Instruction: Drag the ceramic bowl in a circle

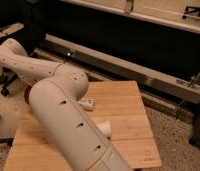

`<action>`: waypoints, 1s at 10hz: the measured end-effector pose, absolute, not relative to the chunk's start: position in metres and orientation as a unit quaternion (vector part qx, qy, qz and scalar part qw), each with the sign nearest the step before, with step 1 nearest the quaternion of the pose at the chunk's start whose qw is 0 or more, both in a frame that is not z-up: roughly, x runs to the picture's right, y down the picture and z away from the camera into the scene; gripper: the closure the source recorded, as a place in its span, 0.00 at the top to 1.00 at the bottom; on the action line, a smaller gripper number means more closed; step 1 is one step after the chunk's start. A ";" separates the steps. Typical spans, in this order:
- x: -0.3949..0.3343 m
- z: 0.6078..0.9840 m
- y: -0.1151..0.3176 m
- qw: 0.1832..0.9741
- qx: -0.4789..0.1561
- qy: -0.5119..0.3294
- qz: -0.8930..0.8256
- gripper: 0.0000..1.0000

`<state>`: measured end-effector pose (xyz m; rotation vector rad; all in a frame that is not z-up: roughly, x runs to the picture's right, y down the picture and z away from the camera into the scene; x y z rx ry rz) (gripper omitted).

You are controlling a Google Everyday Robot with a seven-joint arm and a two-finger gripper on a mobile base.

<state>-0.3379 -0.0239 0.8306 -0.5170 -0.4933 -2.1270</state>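
Only a thin orange-red sliver of the ceramic bowl (27, 95) shows, at the left edge of the wooden table (124, 101). The rest is hidden behind my large white arm (63, 115). The arm fills the foreground, bends at the elbow (69, 82), and its forearm (20, 62) reaches out to the upper left. My gripper is not visible; it lies hidden behind the arm, at the bowl.
A small white block (86, 104) and a white cylinder (104, 128) lie on the table beside the arm. A black chair (13, 32) stands at the left. A metal rail (143, 75) runs behind the table along a dark wall.
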 end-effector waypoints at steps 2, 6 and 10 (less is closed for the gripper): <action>-0.311 0.831 -0.001 0.438 -0.229 -0.212 -0.843 0.00; -0.204 0.805 0.113 0.442 -0.315 -0.272 -0.794 0.00; -0.087 0.761 0.240 0.432 -0.401 -0.325 -0.740 0.00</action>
